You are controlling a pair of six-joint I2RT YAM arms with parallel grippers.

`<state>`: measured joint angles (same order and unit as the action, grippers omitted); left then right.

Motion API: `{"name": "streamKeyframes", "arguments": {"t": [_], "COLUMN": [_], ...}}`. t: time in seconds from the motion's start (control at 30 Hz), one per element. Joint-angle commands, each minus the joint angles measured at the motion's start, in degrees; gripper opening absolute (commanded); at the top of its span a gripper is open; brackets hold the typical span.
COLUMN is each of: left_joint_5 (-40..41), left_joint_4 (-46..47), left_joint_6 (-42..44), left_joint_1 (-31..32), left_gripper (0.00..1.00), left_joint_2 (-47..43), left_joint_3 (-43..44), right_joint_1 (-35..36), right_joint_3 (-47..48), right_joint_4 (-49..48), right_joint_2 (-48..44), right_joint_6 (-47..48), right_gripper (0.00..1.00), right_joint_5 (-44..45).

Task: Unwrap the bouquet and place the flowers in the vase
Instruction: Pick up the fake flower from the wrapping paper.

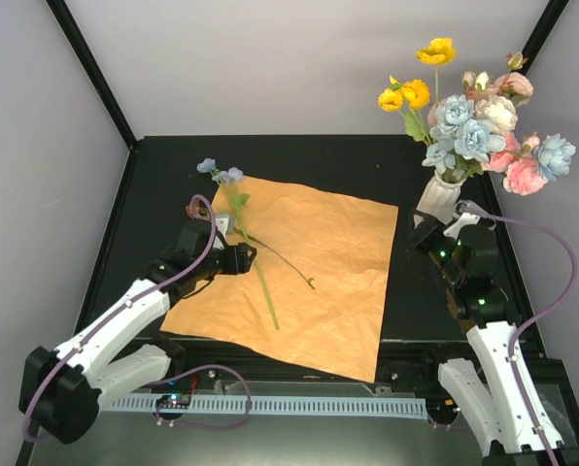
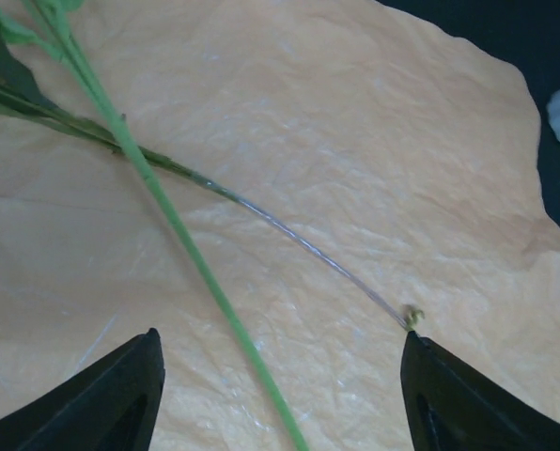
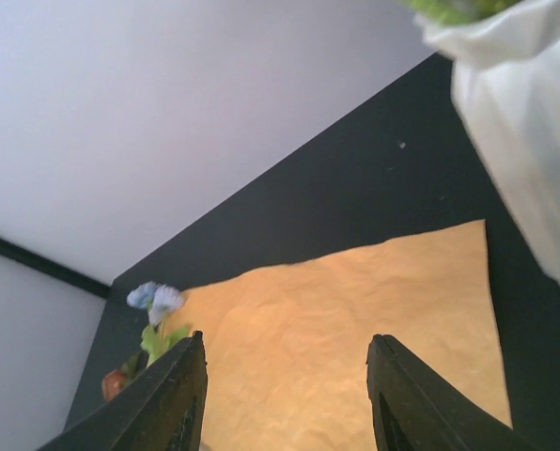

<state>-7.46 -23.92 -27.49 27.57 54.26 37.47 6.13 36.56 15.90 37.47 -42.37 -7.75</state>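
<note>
Soft, even light falls from above in the top view. The pale walls [image 1: 270,58] wash out, the black table [image 1: 416,301] swallows detail, and shadows are faint. The paper [image 1: 319,282] shows its creases crisply. In the left wrist view it is a muted tan, evenly exposed at centre, and the left claw's fingers [image 2: 111,399] are dark and soft-edged. In the right wrist view the near vase [image 3: 534,141] is blown white and out of focus.

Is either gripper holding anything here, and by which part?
Nothing is held. The left gripper stands open over the orange paper, a green stem lying loose well below its jaws. The right gripper is open and empty beside the vase.
</note>
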Motion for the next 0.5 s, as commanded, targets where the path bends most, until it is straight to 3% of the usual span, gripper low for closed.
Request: {"name": "streamKeyframes", "arguments": {"t": [0.0,0.2,0.47], "left_joint_5": [-1.07,-0.77,-4.09], "left_joint_4": [10.42,16.42,24.52], "left_joint_6": [-4.91,-5.52,-7.29], "left_joint_1": [-2.63,-5.33,-7.77], "left_gripper": [0.68,0.56,0.5], "left_joint_2": [4.04,13.49,26.37], "left_joint_3": [-2.13,-2.73,-2.49], "right_joint_1": [3.28,7.55,14.03], "right_joint_3": [-1.54,-3.22,-3.87], "right_joint_4": [0.79,-0.3,-1.4], "right_joint_2": [-1.94,-1.86,0.2], "right_joint_6": [-1.27,-1.03,-0.1], "right_gripper": [0.49,0.49,0.49], "right_joint_5": [-2.56,-3.67,-2.89]}}
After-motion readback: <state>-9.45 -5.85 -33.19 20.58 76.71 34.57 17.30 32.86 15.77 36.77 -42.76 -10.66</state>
